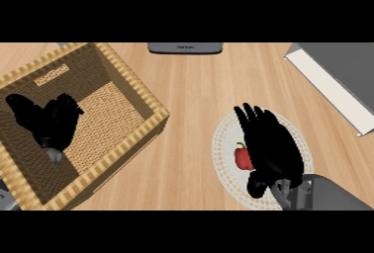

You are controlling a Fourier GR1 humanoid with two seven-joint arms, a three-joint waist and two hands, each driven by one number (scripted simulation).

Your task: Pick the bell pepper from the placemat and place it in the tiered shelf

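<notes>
1. The robot's right hand hangs over a round white placemat at the right of the pale wooden surface; its grey forearm comes in from the lower right corner.

2. A red bell pepper with a small green stem lies on the placemat, pressed up against the left side of the right hand's palm. Most of the pepper shows; its right edge is hidden by the hand.

3. The fingers of the right hand stretch straight toward the far edge of the placemat, held close together rather than splayed. The thumb sits low, near the pepper's near end; it is hard to tell whether it touches the fruit, and nothing shows the hand curled round it.

4. At the left stands a large woven basket with a light striped rim and a darker woven floor, turned at an angle to the surface's edge. This does not appear to be the task's tiered shelf. It is well apart from the placemat, with bare wood between them.

5. The left hand shows over the basket's floor, its fingers relaxed and upright, holding nothing.

6. A grey object sits at the far edge of the surface, and a grey-and-white slab runs diagonally across the upper right corner.
</notes>
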